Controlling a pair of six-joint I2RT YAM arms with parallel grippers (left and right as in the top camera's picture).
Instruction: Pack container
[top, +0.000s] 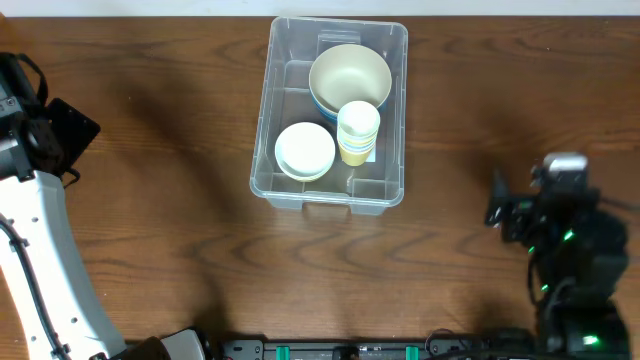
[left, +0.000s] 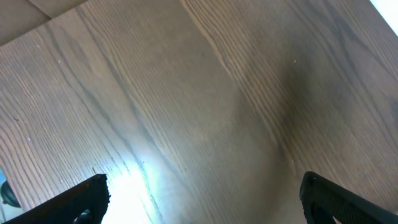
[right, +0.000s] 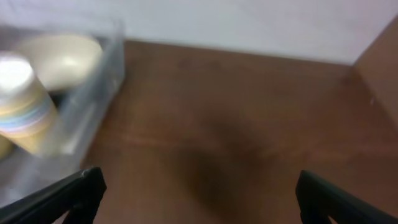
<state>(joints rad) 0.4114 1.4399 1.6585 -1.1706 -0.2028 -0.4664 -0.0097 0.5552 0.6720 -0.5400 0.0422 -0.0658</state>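
Dark fingertips (left: 87, 198) of the left gripper (left: 202, 202) sit in the two lower corners of the left wrist view. They are spread wide, with nothing between them. Below them I see only the brown wood grain of the table (left: 205, 93), with a bright glare patch near the lower left.

Right wrist view, blurred: the right gripper (right: 199, 198) is likewise spread wide, one fingertip in each lower corner, holding nothing. It hangs over bare table, well apart from the container (right: 93, 93), whose clear wall shows at the left edge. Through that wall I make out a stack of cups (right: 22, 112) with pastel bands and a large cream bowl (right: 59, 59) behind it. A white wall (right: 249, 25) runs along the far edge of the table.

Overhead: the container stands upright at the far centre of the table, between the two arms and touched by neither. Inside it:
- the large cream bowl at the far end, nested in a blue-rimmed one
- a stack of small white bowls (top: 305, 150) at the near left
- the stack of cups at the near right, just beside the white bowls and against the cream bowl's near rim

The left arm (top: 40, 260) reaches up the left edge of the frame, its black head near the far left corner. The right arm (top: 565, 250) sits at the near right, green lights lit, its head pointing left toward the container.
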